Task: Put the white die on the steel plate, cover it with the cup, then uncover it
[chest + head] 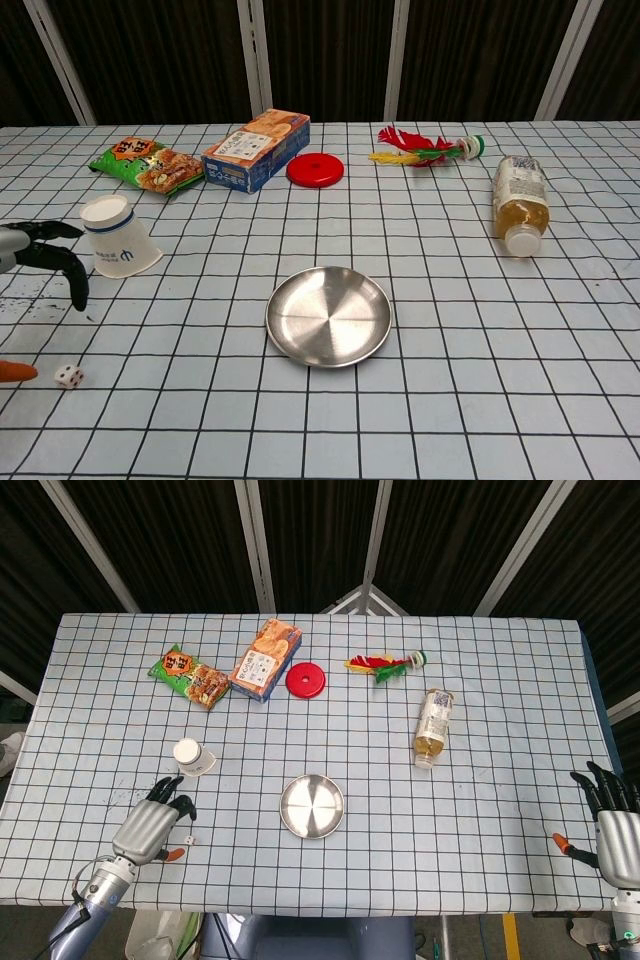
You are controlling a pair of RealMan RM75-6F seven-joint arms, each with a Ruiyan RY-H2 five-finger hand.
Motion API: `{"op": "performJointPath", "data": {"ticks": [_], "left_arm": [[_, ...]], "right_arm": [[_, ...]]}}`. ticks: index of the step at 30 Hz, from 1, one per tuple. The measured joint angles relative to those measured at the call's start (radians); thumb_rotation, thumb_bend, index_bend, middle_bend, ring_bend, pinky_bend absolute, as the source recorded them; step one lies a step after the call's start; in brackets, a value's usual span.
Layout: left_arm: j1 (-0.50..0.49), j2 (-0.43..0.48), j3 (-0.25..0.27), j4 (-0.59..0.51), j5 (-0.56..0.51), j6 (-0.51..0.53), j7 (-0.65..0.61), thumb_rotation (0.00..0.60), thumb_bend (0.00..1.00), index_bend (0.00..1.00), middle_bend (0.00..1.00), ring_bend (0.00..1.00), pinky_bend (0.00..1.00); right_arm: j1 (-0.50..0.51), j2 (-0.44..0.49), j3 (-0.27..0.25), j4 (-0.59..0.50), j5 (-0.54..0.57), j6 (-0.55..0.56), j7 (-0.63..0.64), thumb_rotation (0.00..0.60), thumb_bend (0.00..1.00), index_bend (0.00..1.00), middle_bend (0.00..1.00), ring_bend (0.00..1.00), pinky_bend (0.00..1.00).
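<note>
Left hand [150, 827] fingers [70, 270] spread (empty); right hand [618, 830] likewise.

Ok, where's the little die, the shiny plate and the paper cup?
die [68, 376]: chest view, on its upper face.
plate [329, 315]: chest view, on the bare middle of the dish.
cup [122, 242]: chest view, on its white side wall.

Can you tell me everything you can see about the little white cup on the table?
The cup is a small white one that looks like paper, with a blue band near its base and a blue mark on its side. It stands upside down on the checked tablecloth, open mouth facing down. It sits left of the steel plate and beyond the white die. The left hand hovers close by, and nothing is touching the cup but the cloth.
</note>
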Motion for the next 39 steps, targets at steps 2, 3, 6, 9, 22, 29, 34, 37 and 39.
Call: {"op": "performJointPath", "data": {"ticks": [2,3,6,9,22,29,34,37,39], "left_arm": [[-0.004,-0.006,0.003,0.000,-0.017,-0.006,0.014,0.600,0.22,0.43,0.28,0.03,0.00],[-0.005,-0.007,0.005,0.001,-0.021,-0.007,0.017,0.600,0.22,0.44,0.28,0.03,0.00],[-0.008,-0.010,0.010,0.011,-0.035,-0.010,0.028,0.600,0.22,0.44,0.28,0.03,0.00],[-0.012,-0.016,0.015,0.021,-0.049,-0.015,0.036,0.600,0.22,0.46,0.28,0.03,0.00],[-0.033,-0.047,0.027,0.055,-0.072,-0.007,0.089,0.600,0.26,0.47,0.26,0.03,0.00],[-0.042,-0.068,0.034,0.071,-0.074,-0.008,0.101,0.600,0.26,0.47,0.25,0.03,0.00],[-0.047,-0.080,0.038,0.086,-0.079,-0.003,0.117,0.600,0.26,0.48,0.25,0.03,0.00],[-0.048,-0.086,0.040,0.094,-0.085,0.005,0.129,0.600,0.27,0.48,0.25,0.03,0.00],[-0.048,-0.091,0.041,0.100,-0.092,0.009,0.134,0.600,0.28,0.48,0.25,0.03,0.00]], "right_arm": [[-0.001,0.001,0.001,0.000,0.000,0.002,0.003,0.600,0.10,0.19,0.10,0.11,0.07],[-0.001,0.001,0.002,0.000,0.001,0.002,0.004,0.600,0.10,0.19,0.10,0.11,0.07],[-0.001,0.000,0.002,-0.001,0.001,0.002,0.004,0.600,0.10,0.19,0.10,0.11,0.07],[0.000,-0.001,0.002,0.000,0.002,-0.001,0.002,0.600,0.10,0.19,0.10,0.11,0.07],[0.000,-0.002,0.006,0.002,0.009,-0.005,0.011,0.600,0.10,0.19,0.10,0.11,0.07],[-0.001,-0.001,0.008,0.004,0.012,-0.004,0.019,0.600,0.10,0.19,0.10,0.11,0.07],[-0.002,-0.001,0.009,0.005,0.012,-0.005,0.023,0.600,0.10,0.19,0.10,0.11,0.07],[-0.002,0.000,0.009,0.005,0.012,-0.005,0.024,0.600,0.10,0.19,0.10,0.11,0.07],[-0.002,-0.001,0.009,0.005,0.012,-0.005,0.025,0.600,0.10,0.19,0.10,0.11,0.07]]}}
